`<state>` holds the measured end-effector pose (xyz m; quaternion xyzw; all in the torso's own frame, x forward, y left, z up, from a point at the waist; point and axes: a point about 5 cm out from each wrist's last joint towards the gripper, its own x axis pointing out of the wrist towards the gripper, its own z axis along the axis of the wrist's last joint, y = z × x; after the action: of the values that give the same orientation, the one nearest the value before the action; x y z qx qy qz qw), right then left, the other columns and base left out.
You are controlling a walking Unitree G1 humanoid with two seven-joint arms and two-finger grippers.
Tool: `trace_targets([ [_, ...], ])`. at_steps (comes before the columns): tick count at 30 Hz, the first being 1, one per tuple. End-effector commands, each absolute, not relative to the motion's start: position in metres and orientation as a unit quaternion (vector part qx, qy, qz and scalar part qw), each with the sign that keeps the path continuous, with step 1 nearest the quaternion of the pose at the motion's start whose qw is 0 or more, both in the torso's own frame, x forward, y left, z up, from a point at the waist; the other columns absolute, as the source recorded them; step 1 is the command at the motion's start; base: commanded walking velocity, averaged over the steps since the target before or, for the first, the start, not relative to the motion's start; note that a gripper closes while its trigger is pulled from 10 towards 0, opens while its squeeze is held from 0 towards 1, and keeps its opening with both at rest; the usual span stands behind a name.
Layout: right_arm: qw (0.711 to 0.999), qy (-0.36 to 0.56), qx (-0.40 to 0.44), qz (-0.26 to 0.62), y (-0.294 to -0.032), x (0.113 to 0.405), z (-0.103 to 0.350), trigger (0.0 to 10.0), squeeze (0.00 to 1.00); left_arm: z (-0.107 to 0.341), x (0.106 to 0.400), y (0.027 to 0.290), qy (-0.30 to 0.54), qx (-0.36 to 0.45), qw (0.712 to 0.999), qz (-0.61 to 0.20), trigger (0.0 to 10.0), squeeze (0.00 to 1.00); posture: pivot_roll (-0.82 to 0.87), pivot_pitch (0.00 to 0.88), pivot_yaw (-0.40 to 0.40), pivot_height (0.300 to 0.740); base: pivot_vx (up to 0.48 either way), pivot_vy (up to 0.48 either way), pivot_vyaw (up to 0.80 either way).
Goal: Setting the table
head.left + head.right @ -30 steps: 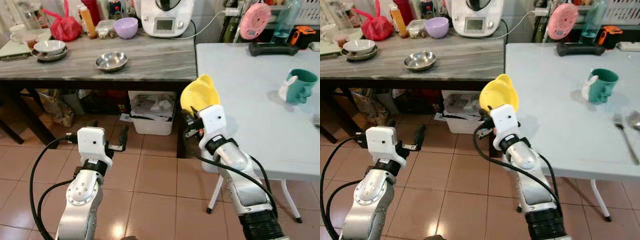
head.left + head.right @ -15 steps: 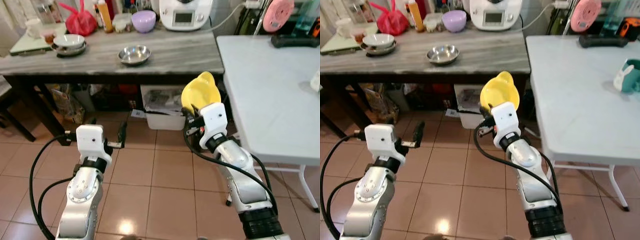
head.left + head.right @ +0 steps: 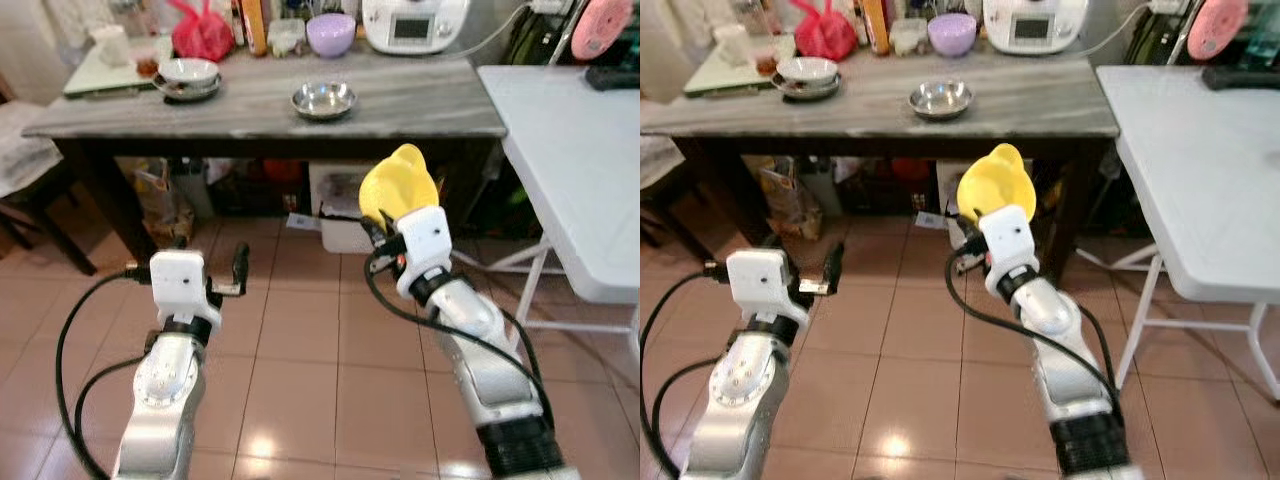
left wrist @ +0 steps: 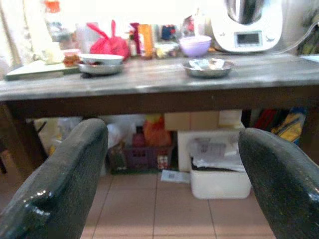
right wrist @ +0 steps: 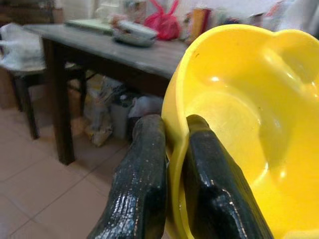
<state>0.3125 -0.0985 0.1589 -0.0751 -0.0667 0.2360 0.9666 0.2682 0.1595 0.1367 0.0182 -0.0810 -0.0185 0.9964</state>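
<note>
The yellow bowl [image 3: 399, 191] rides high in the right gripper [image 5: 167, 149], its rim pinched between the two black fingers [image 5: 142, 164]: one finger lies outside the wall, the other inside the hollow. The bowl stands up from the fingertips, tilted on edge, its open side turned toward the wrist camera, over the tiled floor [image 3: 300, 340] and touching no surface.

What the next move turns on is where the grey counter lies from that bowl: straight ahead and a little farther away, its near edge well apart from the fingers. I judge a move forward would be needed to bring the bowl over the countertop.

Straight ahead, beyond the bowl, stands the grey counter [image 3: 250, 110], carrying a steel bowl [image 3: 323, 99], a purple bowl [image 3: 331, 33], stacked dishes [image 3: 188, 76], a red bag [image 3: 200, 35] and a white appliance [image 3: 415, 22].

The left gripper [image 3: 236, 272] hangs low on the left above the floor, fingers [image 4: 65, 174] spread wide and empty, pointing toward the counter.
</note>
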Motion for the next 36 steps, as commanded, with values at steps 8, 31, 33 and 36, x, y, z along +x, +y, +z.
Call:
trace_targets([
  [8, 0.962, -0.089, -0.076, 0.247, -0.092, 0.312, 0.169, 10.0, 0.00, 0.142, 0.266, 0.163, -0.096, 0.009, 0.995, -0.027, 10.0, 0.00, -0.03, 0.103, 0.046, 0.740, 0.035, 0.000, 0.00],
  [31, 0.968, -0.093, -0.089, 0.214, -0.107, 0.314, 0.170, 10.0, 0.00, 0.139, 0.272, 0.153, -0.097, -0.004, 0.994, -0.056, 10.0, 0.00, -0.06, 0.079, 0.058, 0.740, 0.413, 0.000, 0.00],
  [33, 0.968, -0.093, -0.089, 0.214, -0.107, 0.313, 0.170, 10.0, 0.00, 0.140, 0.272, 0.153, -0.098, -0.004, 0.993, -0.058, 10.0, 0.00, -0.07, 0.077, 0.059, 0.740, 0.474, 0.000, 0.00],
  [36, 0.968, -0.096, -0.090, 0.216, -0.106, 0.313, 0.171, 10.0, 0.00, 0.139, 0.272, 0.153, -0.098, -0.003, 0.993, -0.059, 10.0, 0.00, -0.06, 0.078, 0.055, 0.740, 0.480, 0.000, 0.00],
])
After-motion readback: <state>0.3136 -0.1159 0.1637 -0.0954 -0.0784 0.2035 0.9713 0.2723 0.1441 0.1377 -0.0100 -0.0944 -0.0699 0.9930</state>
